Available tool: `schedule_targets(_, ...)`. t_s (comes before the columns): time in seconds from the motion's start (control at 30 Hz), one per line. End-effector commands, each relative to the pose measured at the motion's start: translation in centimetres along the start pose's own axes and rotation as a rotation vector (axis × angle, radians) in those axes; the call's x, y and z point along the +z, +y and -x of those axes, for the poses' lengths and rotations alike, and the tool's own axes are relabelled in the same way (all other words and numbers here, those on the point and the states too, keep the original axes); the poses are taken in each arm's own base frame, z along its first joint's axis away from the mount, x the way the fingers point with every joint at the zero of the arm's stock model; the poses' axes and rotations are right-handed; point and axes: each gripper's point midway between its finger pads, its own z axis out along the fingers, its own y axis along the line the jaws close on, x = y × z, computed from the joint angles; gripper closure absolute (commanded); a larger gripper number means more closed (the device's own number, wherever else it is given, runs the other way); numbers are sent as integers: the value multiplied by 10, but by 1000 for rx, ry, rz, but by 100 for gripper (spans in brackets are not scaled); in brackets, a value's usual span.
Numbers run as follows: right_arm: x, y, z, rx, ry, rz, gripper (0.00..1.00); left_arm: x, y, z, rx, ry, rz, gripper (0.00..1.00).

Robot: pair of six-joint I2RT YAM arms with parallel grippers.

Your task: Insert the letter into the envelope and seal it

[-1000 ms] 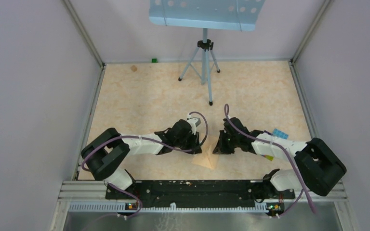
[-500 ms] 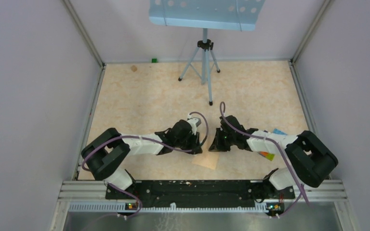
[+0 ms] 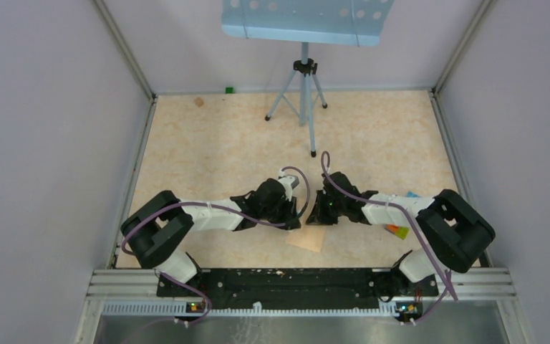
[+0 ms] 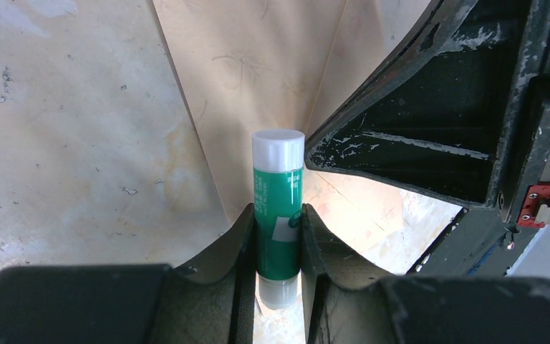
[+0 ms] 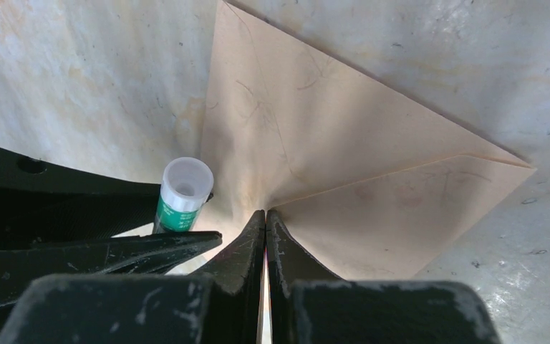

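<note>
Quick look at the scene. The envelope (image 3: 308, 239) is lying on the table (image 3: 208, 143) around 6 o'clock in the top view, close to the near edge and right between the two arms. It's the tan one, and most of it is flat on the surface.

The right gripper (image 5: 266, 215) sits at roughly 1 o'clock from the envelope with its fingers pressed together. In its wrist cam, a fold of the envelope (image 5: 344, 165) runs up into the tips, so it's pinching the paper and that part is lifted off the table. The creases all run in toward the pinch point.

The left gripper (image 4: 278, 215) is at about 10 o'clock from the envelope, and it's clamped on a glue stick (image 4: 278, 208). That's a green tube with a white cap on, held around the middle, cap end pointing to 12 o'clock in its own wrist cam. The capped end hangs just over the envelope's raised paper, but I can't tell if it's actually touching. From the right wrist cam the glue stick (image 5: 182, 193) shows up at 9 o'clock from the pinched tips, really close by.

As for what's in the envelope, I honestly can't tell. The paper hides the inside in every view, so whether the letter is tucked in there is anyone's call.

Way off at 12 o'clock there's a tripod stand (image 3: 302, 79) at the far edge of the table.
</note>
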Motion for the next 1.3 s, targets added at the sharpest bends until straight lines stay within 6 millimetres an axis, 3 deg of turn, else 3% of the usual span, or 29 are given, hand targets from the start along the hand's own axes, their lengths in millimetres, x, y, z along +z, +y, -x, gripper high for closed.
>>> schedule_targets(0.0,7,5,8,-14,-31,-11,100,5,5,-12,-12,35,24,100)
schedule_targets(0.13,9,-1,6,-14,-28,-32,100,1,-1,-4,-3,18,8,100)
schedule_targets(0.37,11,-12,0,-8,-19,-61,100,-16,-29,37,10,-74,-55,100)
schedule_targets(0.6,14,-15,0,-11,-26,-61,100,-13,-26,60,-93,-118,-65,100)
schedule_targets(0.73,13,-14,1,-12,-30,-59,100,0,-12,58,-141,-111,-48,100)
schedule_targets(0.93,9,-6,5,-24,-45,-33,100,18,-11,43,-192,-65,-109,100)
schedule_targets(1.27,-26,36,32,-86,-135,71,100,23,21,18,-258,0,35,100)
